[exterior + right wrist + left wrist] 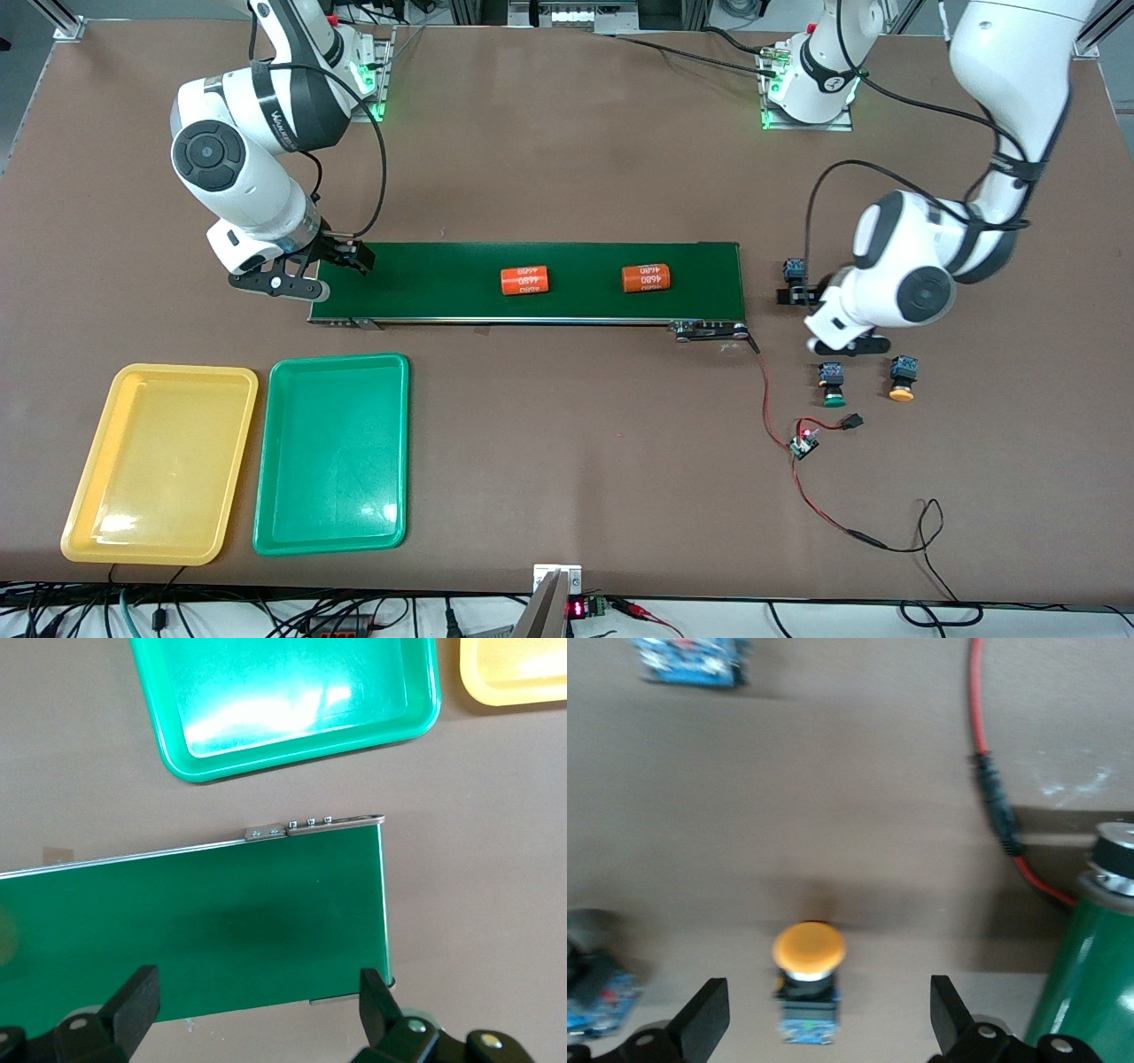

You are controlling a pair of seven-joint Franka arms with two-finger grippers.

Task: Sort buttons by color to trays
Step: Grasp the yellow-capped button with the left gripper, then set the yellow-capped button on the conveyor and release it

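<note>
My left hand [824,1028] hangs wide open over a yellow-orange button [808,979] at the frame's right, beside the conveyor belt [549,282]. My right hand [252,1014], also wide, waits above the belt's end near the green tray [332,452] and yellow tray [159,465] at lower left.

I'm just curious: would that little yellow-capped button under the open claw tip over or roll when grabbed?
Probably tippy: the yellow-capped button has a wide round cap on a narrower blocky body. It lies on its side, so a nudge may roll it. It looks small and stiff, likely light for the left end effector.
</note>
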